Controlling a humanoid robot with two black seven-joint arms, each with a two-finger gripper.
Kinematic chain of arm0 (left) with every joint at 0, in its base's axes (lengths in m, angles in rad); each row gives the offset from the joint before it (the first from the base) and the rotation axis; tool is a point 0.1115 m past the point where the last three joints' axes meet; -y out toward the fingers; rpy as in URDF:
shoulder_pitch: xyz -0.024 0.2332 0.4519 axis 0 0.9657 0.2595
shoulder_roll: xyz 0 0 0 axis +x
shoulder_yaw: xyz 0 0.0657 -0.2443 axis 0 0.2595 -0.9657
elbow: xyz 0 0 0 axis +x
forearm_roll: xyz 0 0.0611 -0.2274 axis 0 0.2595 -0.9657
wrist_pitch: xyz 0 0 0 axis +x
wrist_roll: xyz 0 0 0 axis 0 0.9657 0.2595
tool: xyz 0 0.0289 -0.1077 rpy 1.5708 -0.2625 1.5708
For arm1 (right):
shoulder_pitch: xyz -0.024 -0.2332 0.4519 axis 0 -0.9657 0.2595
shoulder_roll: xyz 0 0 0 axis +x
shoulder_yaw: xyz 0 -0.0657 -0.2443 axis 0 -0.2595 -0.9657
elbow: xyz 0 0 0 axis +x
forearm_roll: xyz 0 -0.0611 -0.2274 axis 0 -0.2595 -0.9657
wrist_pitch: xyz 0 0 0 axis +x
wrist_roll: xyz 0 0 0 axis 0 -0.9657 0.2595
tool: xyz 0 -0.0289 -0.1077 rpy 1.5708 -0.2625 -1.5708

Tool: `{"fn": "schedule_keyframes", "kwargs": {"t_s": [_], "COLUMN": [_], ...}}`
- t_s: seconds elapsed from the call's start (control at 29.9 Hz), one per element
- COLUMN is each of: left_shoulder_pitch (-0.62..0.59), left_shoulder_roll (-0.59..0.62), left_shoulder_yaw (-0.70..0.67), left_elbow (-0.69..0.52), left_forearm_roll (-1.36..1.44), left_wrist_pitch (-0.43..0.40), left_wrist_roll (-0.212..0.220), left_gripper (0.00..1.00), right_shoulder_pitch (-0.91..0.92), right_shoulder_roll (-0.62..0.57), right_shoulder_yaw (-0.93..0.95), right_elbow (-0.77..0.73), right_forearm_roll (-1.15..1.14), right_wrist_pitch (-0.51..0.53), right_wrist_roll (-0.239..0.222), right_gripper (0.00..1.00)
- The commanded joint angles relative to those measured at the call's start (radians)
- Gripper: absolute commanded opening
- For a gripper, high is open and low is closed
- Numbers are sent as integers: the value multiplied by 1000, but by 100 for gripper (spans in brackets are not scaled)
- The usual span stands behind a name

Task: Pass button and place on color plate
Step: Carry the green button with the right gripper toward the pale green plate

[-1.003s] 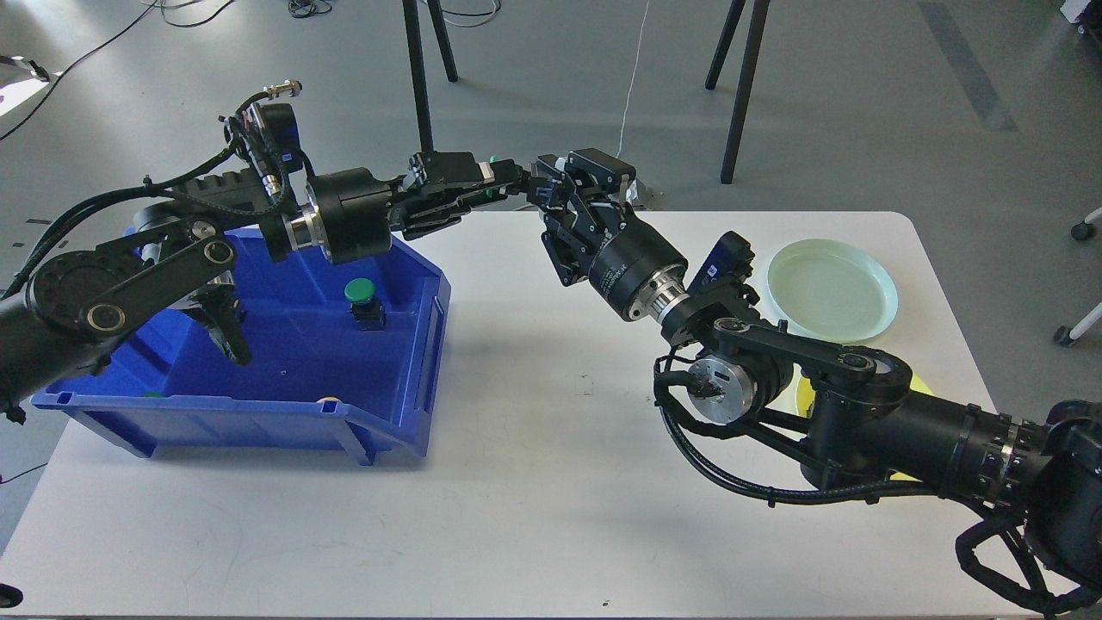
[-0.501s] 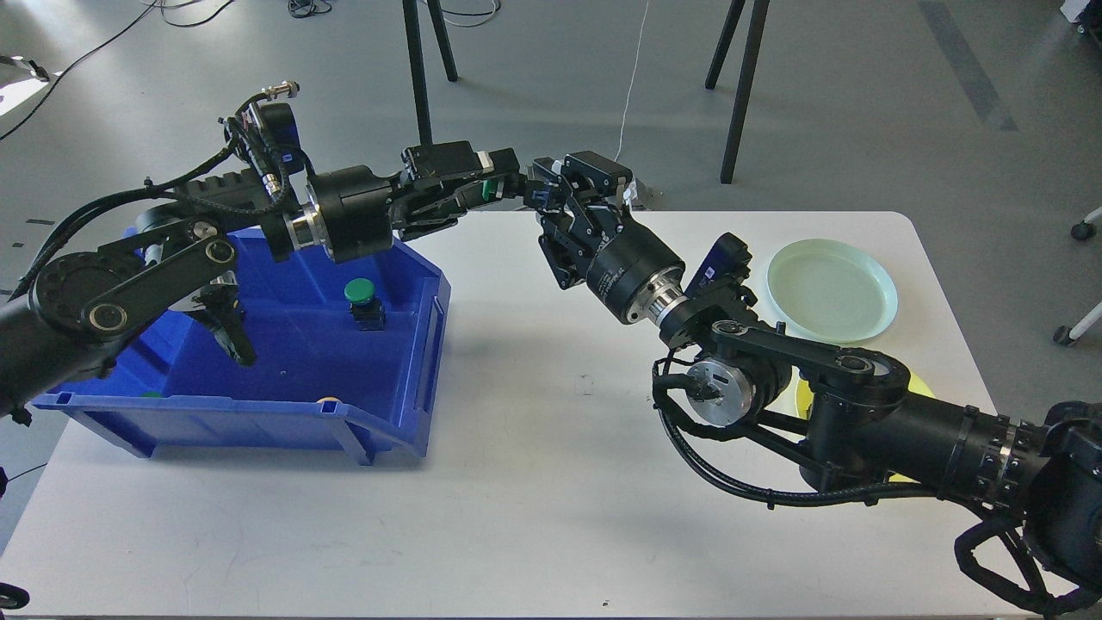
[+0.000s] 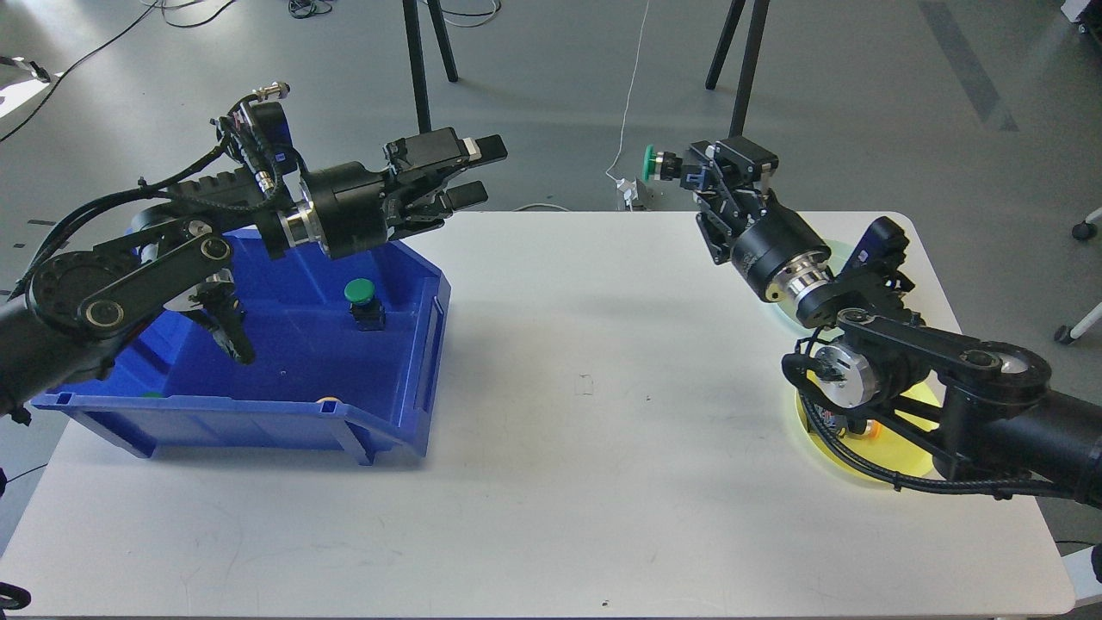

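Start at your left: the blue bin [image 3: 284, 405] sits on the white table [image 3: 551, 482], and one green-capped button [image 3: 362, 301] stands inside it near the back right corner, untouched. Above the bin's far rim, your left gripper [image 3: 469, 172] now hangs with its fingers spread and nothing between them. Half a second ago those fingers met the right gripper over the table's far edge with a green button between them; they have since let go and barely moved.

Across the bare middle of the table, the two arms are now well apart. On your right, the right gripper [image 3: 684, 168] has swung away to the right, and it is clamped on the passed green button [image 3: 656, 162], whose cap points left, off the gripper's tip, above the far edge of the table. So the handover looks done: the button has changed hands cleanly.

Below and behind that wrist, the pale green plate [image 3: 835, 250] is mostly hidden by the arm, with only a sliver of rim showing. Nearer to you, the yellow plate [image 3: 921, 400] lies under the forearm, with something small and orange near its middle that you cannot make out.

What remains, by my reading, is the placing. Since the button is green, the pale green plate seems the likely target; lower it there, then release.
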Motion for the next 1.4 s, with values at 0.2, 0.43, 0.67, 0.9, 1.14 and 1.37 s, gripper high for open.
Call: {"fn": "schedule_keyframes", "kwargs": {"t_s": [0.2,0.43,0.67,0.9,1.14,1.37], "left_shoulder_pitch": [1,0,1,1,1,1], "left_shoulder_roll": [0,0,0,0,0,0], "left_shoulder_yaw": [0,0,0,0,0,0], "left_elbow": [1,1,3,6,6,6], "left_forearm_roll": [-2,-2,-3,-23,-23,-25], "left_wrist_pitch": [0,0,0,0,0,0], "left_wrist_roll": [0,0,0,0,0,0], "left_gripper": [94,94,94,94,94,94], "right_shoulder_pitch": [-136,-124,-72,-70,-80,-81], "right_shoulder_roll": [-69,203,359,371,351,351], "right_shoulder_yaw": [-42,-120,-123,-138,-175,-177], "right_elbow": [-247,-775,-1021,-1118,-1118,-1118], "right_forearm_roll": [-415,-481,-480,-481,-481,-481], "right_wrist_pitch": [-207,-207,-207,-207,-207,-207], "right_wrist_roll": [0,0,0,0,0,0], "right_gripper": [5,4,4,5,17,30]}}
